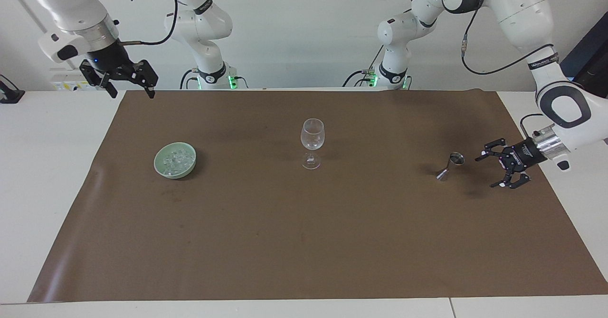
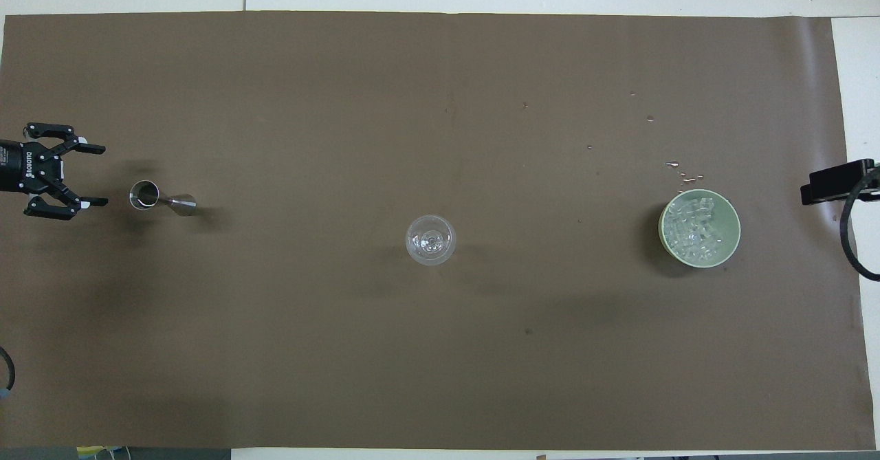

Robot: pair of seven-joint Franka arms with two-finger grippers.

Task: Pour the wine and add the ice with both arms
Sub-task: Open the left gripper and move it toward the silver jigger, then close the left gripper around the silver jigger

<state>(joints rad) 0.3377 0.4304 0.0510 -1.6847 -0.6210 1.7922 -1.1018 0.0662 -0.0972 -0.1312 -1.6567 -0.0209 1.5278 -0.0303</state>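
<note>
Your left gripper [image 1: 493,170] is spread wide just beside the metal measuring cup [image 1: 451,165], so you are on the grasping step. Next, slide it around the cup's waist and close. Your right gripper [image 1: 129,91] waits, also wide, above the table edge, well apart from the ice [image 1: 175,159].

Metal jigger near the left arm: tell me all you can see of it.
The jigger is a small shiny metal double cone, the wider cup up, standing on the brown mat toward the left arm's end of the table. Whether it holds liquid cannot be told. Nothing touches it; the open left hand sits just beside it.
</note>
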